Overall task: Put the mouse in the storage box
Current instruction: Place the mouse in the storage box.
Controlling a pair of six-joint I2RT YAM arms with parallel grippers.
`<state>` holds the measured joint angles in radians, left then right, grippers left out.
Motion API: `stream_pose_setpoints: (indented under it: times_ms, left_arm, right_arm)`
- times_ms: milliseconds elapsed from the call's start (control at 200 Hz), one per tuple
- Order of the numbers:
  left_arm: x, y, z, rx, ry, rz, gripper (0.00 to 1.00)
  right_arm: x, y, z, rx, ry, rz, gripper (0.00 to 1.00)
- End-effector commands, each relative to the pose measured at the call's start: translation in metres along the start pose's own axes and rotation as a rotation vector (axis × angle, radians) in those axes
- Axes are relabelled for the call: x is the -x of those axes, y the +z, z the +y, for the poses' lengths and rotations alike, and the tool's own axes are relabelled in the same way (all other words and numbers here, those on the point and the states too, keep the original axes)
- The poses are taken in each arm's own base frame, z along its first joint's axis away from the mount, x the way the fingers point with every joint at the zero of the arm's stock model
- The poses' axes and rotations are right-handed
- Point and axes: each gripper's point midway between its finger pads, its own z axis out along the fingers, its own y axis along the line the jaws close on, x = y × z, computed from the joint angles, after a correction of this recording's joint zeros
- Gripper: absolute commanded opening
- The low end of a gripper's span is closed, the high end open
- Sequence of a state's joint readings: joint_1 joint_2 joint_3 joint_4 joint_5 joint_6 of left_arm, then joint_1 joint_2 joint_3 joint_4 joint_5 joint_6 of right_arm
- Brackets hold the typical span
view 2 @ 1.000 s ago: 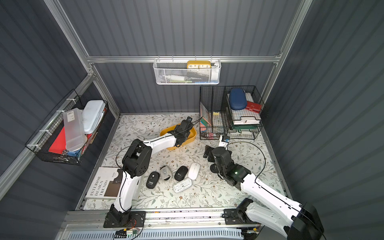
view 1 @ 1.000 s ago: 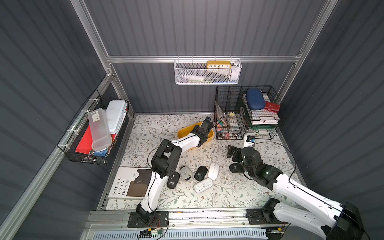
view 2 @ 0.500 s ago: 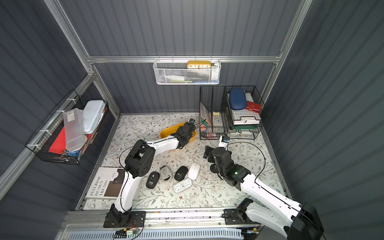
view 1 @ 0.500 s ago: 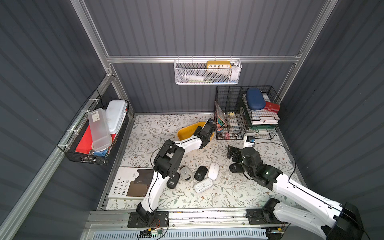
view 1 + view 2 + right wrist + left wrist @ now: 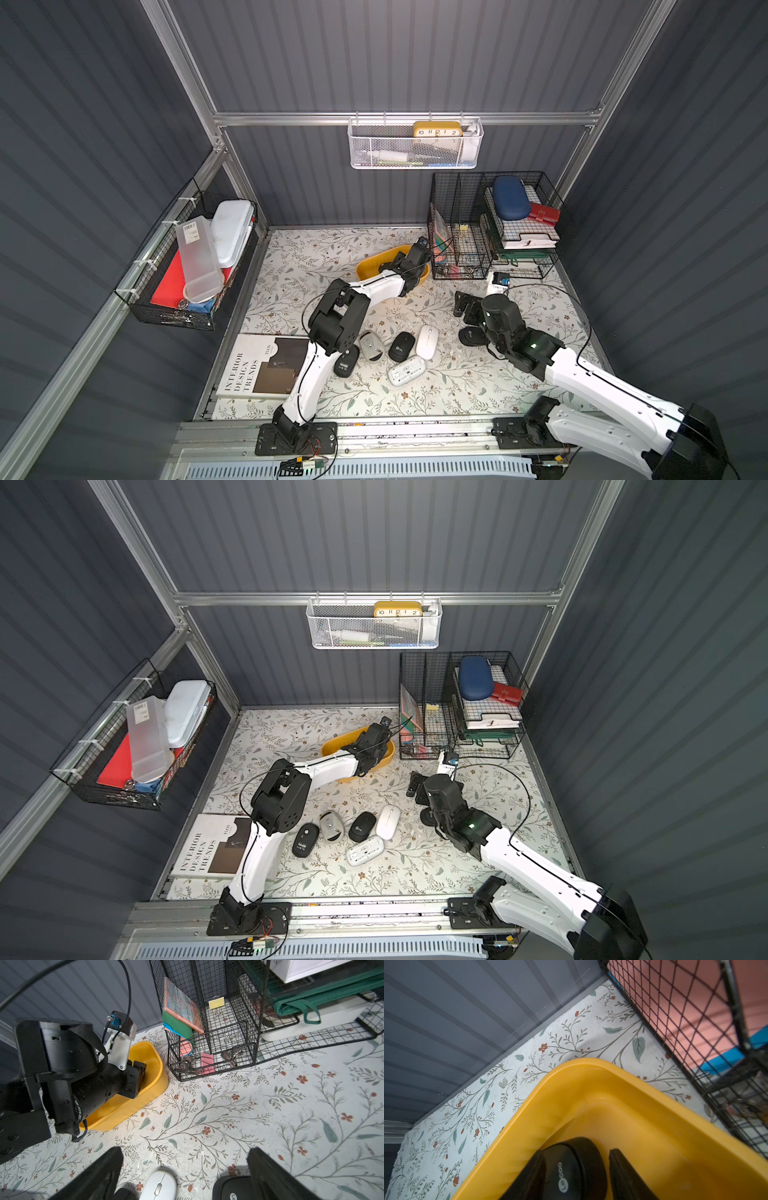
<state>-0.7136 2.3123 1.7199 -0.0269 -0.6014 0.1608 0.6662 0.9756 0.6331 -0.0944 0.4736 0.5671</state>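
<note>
Left fingers [image 5: 527, 1178] are seen slightly parted around the black mouse [image 5: 577, 1167], with a sliver of gap at one side. The mouse is placed inside the storage box [image 5: 591, 1076], near the desk's [image 5: 311, 257] back edge beside the wire organiser [image 5: 675, 1012]. Release is judged the step in hand; fuller opening and a clean lift-out are called for next. Right fingers [image 5: 93, 1172] are held wide apart, empty, above a further mouse [image 5: 232, 1188].

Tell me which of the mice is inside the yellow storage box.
The black mouse between the fingers of the left gripper: it alone is inside the storage box; the others lie out on the floral mat.
</note>
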Motion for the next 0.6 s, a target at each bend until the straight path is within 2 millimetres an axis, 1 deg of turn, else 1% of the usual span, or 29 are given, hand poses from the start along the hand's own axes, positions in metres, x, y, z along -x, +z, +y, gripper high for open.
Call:
stream_pose_setpoints:
  times_ms: [0,60,120,225,290,370,435,490,545,565,595]
  left_arm:
    - [-0.011,0.004,-0.016,-0.057,-0.005,0.035,0.57]
    - [-0.006,0.000,-0.017,-0.075,-0.015,0.027,0.59]
    - [0.006,-0.007,-0.012,-0.085,-0.042,0.006,0.61]
    - [0.032,-0.023,0.007,-0.089,-0.123,-0.040,0.70]
    - [0.048,-0.035,0.021,-0.093,-0.186,-0.069,0.72]
    - [0.061,-0.046,0.037,-0.108,-0.259,-0.090,0.74]
    - [0.067,-0.053,0.052,-0.110,-0.325,-0.097,0.75]
    - [0.067,-0.059,0.065,-0.106,-0.382,-0.095,0.77]
    - [0.068,-0.070,0.081,-0.101,-0.446,-0.100,0.79]
    - [0.064,-0.072,0.085,-0.104,-0.470,-0.094,0.79]
    - [0.064,-0.081,0.094,-0.113,-0.513,-0.101,0.79]
  right_arm:
    - [0.005,0.001,-0.001,-0.018,-0.005,-0.009,0.98]
    - [0.005,0.001,-0.001,-0.019,-0.008,-0.008,0.98]
    - [0.005,0.002,0.000,-0.018,-0.015,-0.002,0.98]
    - [0.005,0.001,0.004,-0.002,-0.030,0.009,0.98]
    - [0.006,0.000,0.008,0.017,-0.049,0.018,0.98]
    - [0.007,-0.001,0.014,0.037,-0.084,0.036,0.98]
    - [0.006,-0.002,0.018,0.050,-0.105,0.064,0.98]
    - [0.001,-0.004,0.023,0.071,-0.122,0.105,0.98]
    - [-0.007,-0.005,0.028,0.090,-0.147,0.160,0.98]
    - [-0.011,-0.006,0.030,0.091,-0.160,0.180,0.98]
    - [-0.016,-0.006,0.033,0.086,-0.185,0.200,0.98]
